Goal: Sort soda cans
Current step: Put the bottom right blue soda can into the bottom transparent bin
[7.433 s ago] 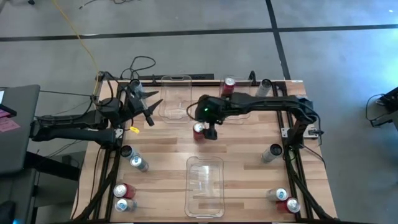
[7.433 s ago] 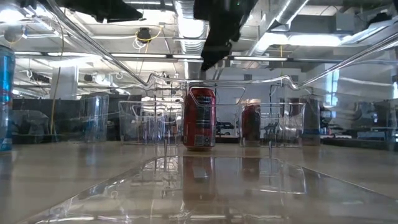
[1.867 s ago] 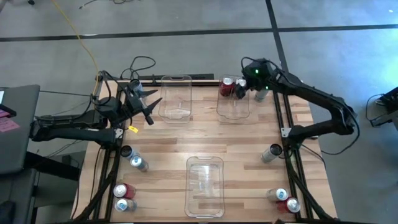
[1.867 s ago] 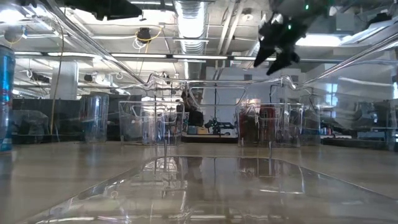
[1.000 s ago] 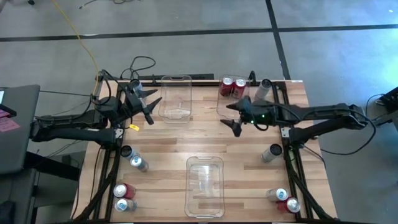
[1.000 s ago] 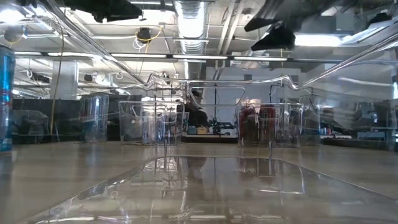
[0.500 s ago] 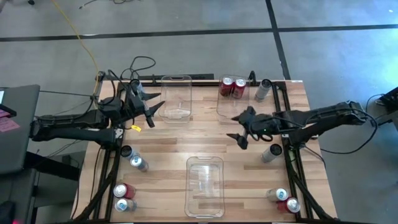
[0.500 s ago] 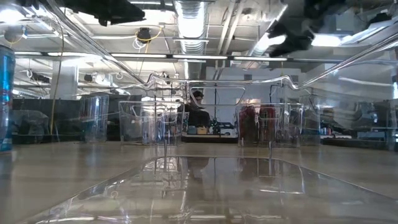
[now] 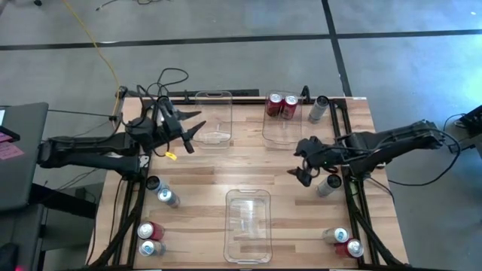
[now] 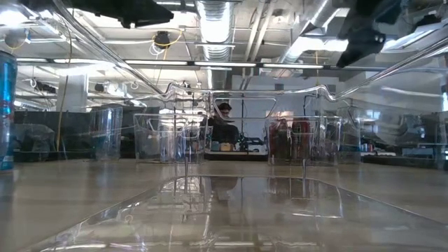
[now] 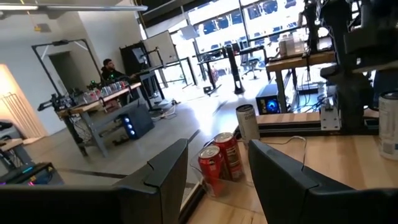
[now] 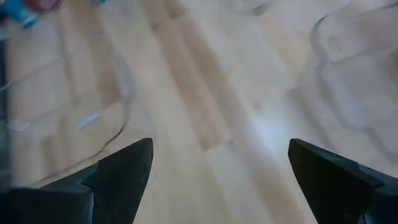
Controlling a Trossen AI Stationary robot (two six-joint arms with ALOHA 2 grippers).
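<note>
Grey concrete floor (image 9: pixel 226 45), ceiling strip lights (image 10: pixel 213 14), workbenches (image 11: pixel 99 102), perhaps big windows (image 11: pixel 236 15) behind.

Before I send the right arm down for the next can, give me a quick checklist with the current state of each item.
1. Right gripper open and empty: ok, fingers spread wide in the right wrist view with nothing between them.
2. Target can reachable: ok, a grey can stands on the table just beside the right gripper.
3. Gripper lined up over that can: not ok, it hangs to one side, not above it.
4. Red cans settled in the far right bin: ok, two stand upright in it.
5. Left gripper out of the way: ok, it hovers at the far left, near the left bin.
6. Near bin unobstructed: ok.
</note>
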